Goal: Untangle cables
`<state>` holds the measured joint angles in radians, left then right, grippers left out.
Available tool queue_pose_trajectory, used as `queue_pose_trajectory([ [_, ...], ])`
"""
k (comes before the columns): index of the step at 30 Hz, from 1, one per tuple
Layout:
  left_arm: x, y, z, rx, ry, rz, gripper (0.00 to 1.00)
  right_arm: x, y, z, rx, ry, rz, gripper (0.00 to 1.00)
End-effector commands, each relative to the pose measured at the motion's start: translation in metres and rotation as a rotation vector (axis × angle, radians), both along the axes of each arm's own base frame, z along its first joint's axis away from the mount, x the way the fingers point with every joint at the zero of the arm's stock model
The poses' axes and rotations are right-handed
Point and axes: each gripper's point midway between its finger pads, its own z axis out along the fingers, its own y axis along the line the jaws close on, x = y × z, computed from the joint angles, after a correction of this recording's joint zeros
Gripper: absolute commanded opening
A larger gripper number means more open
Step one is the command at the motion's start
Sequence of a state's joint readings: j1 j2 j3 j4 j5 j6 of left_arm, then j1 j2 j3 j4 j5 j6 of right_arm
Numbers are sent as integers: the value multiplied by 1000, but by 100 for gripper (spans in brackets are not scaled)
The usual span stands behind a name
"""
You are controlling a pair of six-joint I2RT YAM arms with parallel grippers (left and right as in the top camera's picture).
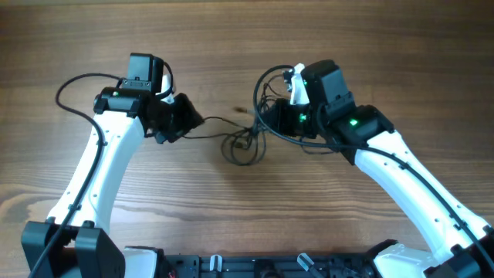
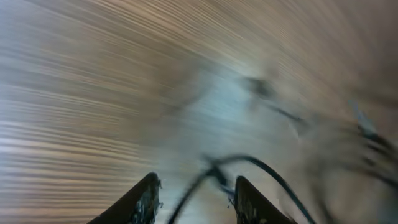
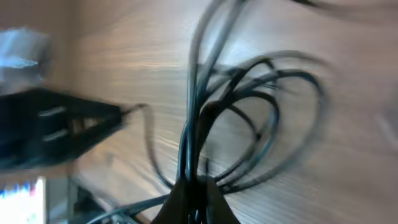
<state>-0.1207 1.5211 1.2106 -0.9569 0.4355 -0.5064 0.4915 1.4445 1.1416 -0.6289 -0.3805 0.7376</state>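
At mid-counter (image 1: 231,46) we see the cables (image 1: 248,139) loosely looped. Toward the counter's left, our left end effector (image 2: 196,190) stands part-open astride one strand. Toward its right, the right end effector (image 3: 196,193) pinches a bundle.

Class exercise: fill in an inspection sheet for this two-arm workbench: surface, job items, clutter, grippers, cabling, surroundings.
Surface: wooden table, grain showing.
Job's things: thin dark cables, tangled in loops between the arms.
Clutter: nothing seen.
Grippers: left gripper open, one strand between its fingers; right gripper shut on a bunch of cables.
Cables: thick black arm wire arcs beside the left arm.
Surroundings: dark base frame along the near edge.
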Motion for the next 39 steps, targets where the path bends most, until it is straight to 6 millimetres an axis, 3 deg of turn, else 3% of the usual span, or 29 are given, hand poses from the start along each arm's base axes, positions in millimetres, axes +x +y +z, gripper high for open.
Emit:
queue_pose_trajectory([
  [1, -16, -49, 32, -305, -75, -260, 42, 11, -43, -34, -130, 173, -423, 4],
  [5, -21, -61, 46, -410, -85, -302, 48, 14, -27, -39, -118, 130, -275, 4],
  [9, -23, -70, 60, -504, -105, -332, 50, 14, -26, -54, -146, 159, -257, 5],
  [13, -18, -65, 55, -456, -134, -336, 49, 18, -45, -72, -243, 180, -350, 4],
  [15, -10, -47, 36, -325, -100, -251, 41, 15, -59, -77, -283, 213, -446, 4],
  [17, -4, -7, 8, -118, 12, -37, 40, 13, -67, -78, -293, 243, -512, 4],
  [19, -8, 29, -8, 25, 109, 154, 47, 14, -67, -78, -275, 255, -528, 4],
  [20, -10, 35, -10, 32, 132, 188, 50, 16, -63, -76, -258, 247, -515, 4],
  [23, -11, 19, 0, -91, 135, 144, 54, 20, -43, -70, -182, 225, -417, 4],
  [26, -13, -17, 22, -273, 78, -12, 55, 22, -23, -61, -89, 222, -349, 5],
  [30, -24, -45, 26, -307, 85, -98, 55, 22, -13, -57, -64, 212, -324, 4],
  [39, -34, -62, 25, -303, 118, -127, 50, 14, -1, -58, -70, 208, -286, 5],
])
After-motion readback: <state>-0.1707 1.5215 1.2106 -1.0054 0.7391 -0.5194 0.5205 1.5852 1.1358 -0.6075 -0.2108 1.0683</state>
